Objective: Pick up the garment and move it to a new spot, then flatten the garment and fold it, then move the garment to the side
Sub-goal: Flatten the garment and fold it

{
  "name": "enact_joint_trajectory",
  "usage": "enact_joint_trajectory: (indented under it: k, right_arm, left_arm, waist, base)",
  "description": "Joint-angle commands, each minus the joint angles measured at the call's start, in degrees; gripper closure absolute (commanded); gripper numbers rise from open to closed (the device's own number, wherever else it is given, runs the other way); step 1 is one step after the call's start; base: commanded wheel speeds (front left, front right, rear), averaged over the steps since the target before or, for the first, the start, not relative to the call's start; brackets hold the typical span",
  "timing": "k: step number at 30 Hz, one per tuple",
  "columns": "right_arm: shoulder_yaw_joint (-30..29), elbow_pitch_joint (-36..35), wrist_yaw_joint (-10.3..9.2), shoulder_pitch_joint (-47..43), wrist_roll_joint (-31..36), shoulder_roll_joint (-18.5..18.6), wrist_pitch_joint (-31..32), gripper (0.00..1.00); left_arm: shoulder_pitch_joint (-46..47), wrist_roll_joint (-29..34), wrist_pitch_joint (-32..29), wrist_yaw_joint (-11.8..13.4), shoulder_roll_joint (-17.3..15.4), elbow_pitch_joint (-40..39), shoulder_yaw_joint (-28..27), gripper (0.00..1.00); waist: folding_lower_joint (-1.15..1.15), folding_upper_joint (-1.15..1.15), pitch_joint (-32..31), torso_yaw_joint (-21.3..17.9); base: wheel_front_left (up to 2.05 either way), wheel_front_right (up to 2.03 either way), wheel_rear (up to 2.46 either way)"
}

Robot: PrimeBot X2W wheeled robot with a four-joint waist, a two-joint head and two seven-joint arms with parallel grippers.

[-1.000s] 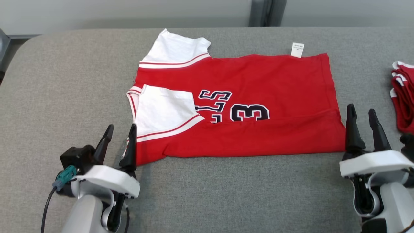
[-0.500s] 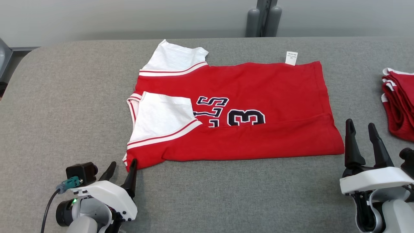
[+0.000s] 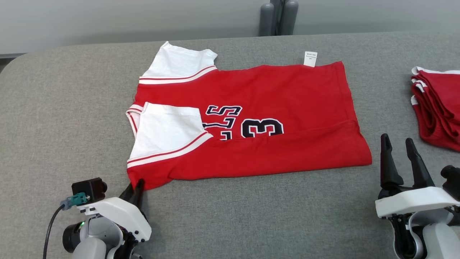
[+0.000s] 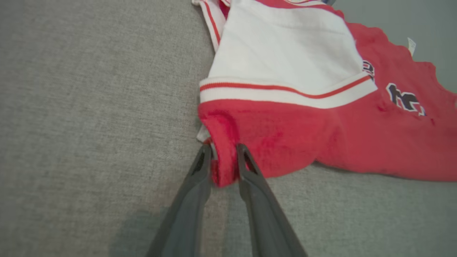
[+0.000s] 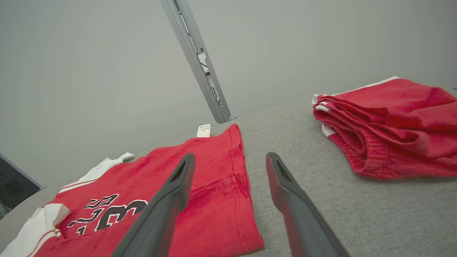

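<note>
Red garment (image 3: 287, 93) with white, red-striped sleeves (image 3: 169, 126) and black, white-edged letters and numeral — on a grey table (image 3: 54, 108).

We read a large dark numeral 3 (image 3: 267, 127), outlined in white, on the red garment (image 3: 305, 97) that lies across the middle of the grey worktop (image 3: 54, 108). To the left of it sits part of a word (image 3: 226, 136), cut off by a fold of the red cloth. It is a row of dark outlined letters (image 3: 224, 111) ending in S, the rest hidden under that fold. A small white tag (image 3: 310, 58) at the garment's far edge carries print too small for us to read.
</note>
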State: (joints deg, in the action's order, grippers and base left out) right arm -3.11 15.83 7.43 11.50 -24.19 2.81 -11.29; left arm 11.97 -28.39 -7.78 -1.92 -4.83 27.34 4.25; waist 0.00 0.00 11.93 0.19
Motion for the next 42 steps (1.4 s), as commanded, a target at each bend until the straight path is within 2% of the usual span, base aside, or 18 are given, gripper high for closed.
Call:
enact_joint_trajectory:
  k: [1,2,12,22,27,28,29,30,31,34,35,42]
  right_arm:
    - [-0.1,0.1,0.11,-0.2,0.0,0.2,0.0,0.0]
    - [-0.2,0.4,0.11,-0.3,0.3,0.2,0.1,0.0]
    - [-2.0,6.8,0.11,0.6,5.5,0.2,2.7,0.0]
    - [-2.5,16.8,0.11,4.1,6.6,0.3,6.1,0.0]
    - [-1.9,22.5,0.11,7.2,6.2,0.3,5.9,0.0]
    - [-1.1,24.7,0.11,8.4,5.5,0.2,6.0,0.3]
    - [-0.7,25.7,0.11,8.9,5.3,0.2,5.9,0.52]
    - [-0.3,26.7,0.11,9.4,4.8,0.2,6.0,0.58]
    - [-0.3,26.7,0.11,9.4,4.8,0.2,6.0,0.58]
    - [0.4,29.5,0.11,10.8,2.9,0.2,5.6,0.83]
    - [0.4,30.2,0.09,11.3,2.3,0.2,5.2,0.99]
    - [0.6,30.9,0.08,11.9,-1.6,0.3,1.6,1.0]
  left_arm:
    - [0.6,-0.3,0.3,-0.1,-0.1,0.2,-0.2,0.85]
    - [0.8,-0.5,0.6,-0.3,-0.1,0.2,-0.3,1.0]
    - [1.6,0.7,6.1,-0.5,-0.7,-0.9,0.0,1.0]
    - [0.4,1.2,6.7,-0.6,-0.5,-3.4,1.7,1.0]
    - [0.6,1.3,7.0,-0.6,-0.4,-3.8,2.4,1.0]
    - [0.6,1.3,7.2,-0.6,-0.4,-3.8,2.6,1.0]
    - [0.6,1.3,7.4,-0.6,-0.5,-3.8,2.7,1.0]
    - [0.6,1.4,7.4,-0.5,-0.6,-3.8,2.7,1.0]
    - [0.6,1.4,7.4,-0.5,-0.6,-3.8,2.7,1.0]
    - [0.6,1.6,7.8,-0.6,-0.8,-3.9,2.9,1.0]
    - [0.6,1.6,7.9,-0.6,-0.8,-3.9,3.0,1.0]
    - [-0.1,1.6,8.0,-1.0,-1.2,-4.8,3.9,1.0]
  waist:
    - [0.0,0.0,0.1,-0.1]
    - [0.0,0.0,0.1,-0.2]
    - [0.0,0.0,-0.6,1.3]
    - [0.0,0.0,-1.2,3.3]
    - [0.0,0.0,-1.1,3.7]
    - [0.0,0.0,-1.2,3.8]
    - [0.0,0.0,-1.2,3.8]
    - [0.0,0.0,-1.2,3.9]
    - [0.0,0.0,-1.2,3.9]
    - [0.0,0.0,-1.3,3.9]
    - [0.0,0.0,-1.4,4.0]
    - [0.0,0.0,-1.9,4.0]
  base:
    - [0.0,0.0,0.0]
    - [0.0,0.0,0.0]
    - [0.0,0.0,0.0]
    - [0.0,0.0,0.0]
    - [0.0,0.0,0.0]
    - [0.0,0.0,0.0]
    - [0.0,0.0,0.0]
    - [0.0,0.0,0.0]
    - [0.0,0.0,0.0]
    - [0.0,0.0,0.0]
    - [0.0,0.0,0.0]
    - [0.0,0.0,0.0]
